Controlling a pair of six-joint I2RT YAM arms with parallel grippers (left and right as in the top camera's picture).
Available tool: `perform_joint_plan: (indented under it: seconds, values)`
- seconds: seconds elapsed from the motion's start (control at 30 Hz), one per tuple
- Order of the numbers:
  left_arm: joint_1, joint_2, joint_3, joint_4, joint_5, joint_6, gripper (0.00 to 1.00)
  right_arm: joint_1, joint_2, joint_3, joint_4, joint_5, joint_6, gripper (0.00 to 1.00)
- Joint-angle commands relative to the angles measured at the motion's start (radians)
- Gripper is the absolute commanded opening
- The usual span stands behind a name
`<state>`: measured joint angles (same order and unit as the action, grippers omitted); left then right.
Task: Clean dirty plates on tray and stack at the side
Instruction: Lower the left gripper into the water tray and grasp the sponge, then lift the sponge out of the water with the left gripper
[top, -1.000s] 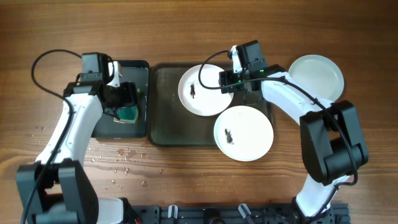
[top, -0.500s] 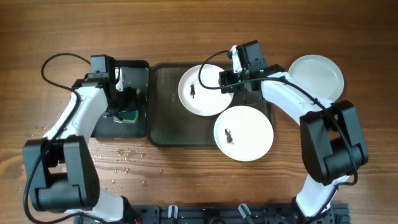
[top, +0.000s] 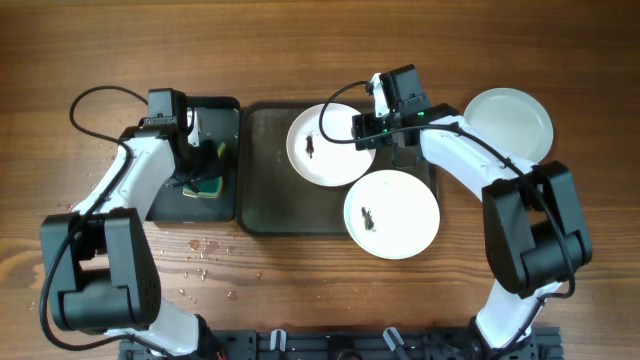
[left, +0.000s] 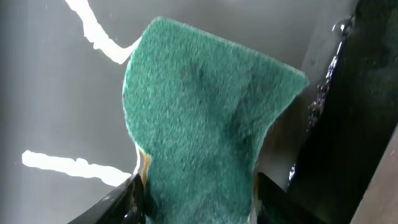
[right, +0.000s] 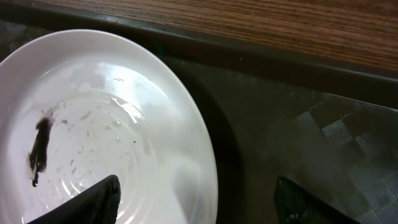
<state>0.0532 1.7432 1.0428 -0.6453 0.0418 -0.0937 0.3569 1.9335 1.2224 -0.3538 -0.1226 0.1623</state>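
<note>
Three round white plates: two smeared (top: 325, 145) (top: 391, 213) on the tray (top: 270, 200), one clean (top: 510, 120) right of it (on wooden counter). Left end effector (left: 193, 199) clenching fuzzy green sponge (left: 199, 124); right end effector (right: 193, 205) released.

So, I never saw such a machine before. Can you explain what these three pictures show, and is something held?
Two robot arms work at a wooden table. The overhead picture looks down from above; the other two come from a camera on each wrist. The left gripper is shut on a green sponge over a small black tray. The right gripper is open around the rim of a smeared plate on the big tray. A second smeared plate overlaps that tray's edge. A clean plate lies on the table.
</note>
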Motion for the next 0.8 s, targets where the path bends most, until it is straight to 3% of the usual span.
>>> perform_joint_plan:
  seconds: [0.0, 0.27, 0.4, 0.57, 0.63, 0.77]
  values:
    - [-0.001, 0.014, -0.039, 0.035, -0.01, 0.003, 0.54, 0.004, -0.009, 0.01, 0.002, -0.008, -0.003, 0.8]
    - [-0.001, 0.014, -0.061, 0.058, -0.01, 0.003, 0.43, 0.004, -0.009, 0.01, 0.002, -0.008, -0.003, 0.8]
    - [-0.001, 0.019, -0.061, 0.059, -0.01, 0.003, 0.48, 0.004, -0.009, 0.01, 0.002, -0.008, -0.003, 0.8]
    - [-0.001, 0.038, -0.061, 0.059, -0.01, 0.003, 0.47, 0.004, -0.009, 0.01, 0.002, -0.008, -0.003, 0.8]
    - [-0.001, 0.043, -0.061, 0.059, -0.01, 0.003, 0.42, 0.004, -0.009, 0.01, 0.002, -0.008, -0.003, 0.8]
    - [-0.001, 0.043, -0.061, 0.067, -0.01, 0.004, 0.23, 0.004, -0.009, 0.01, 0.002, -0.008, -0.003, 0.8]
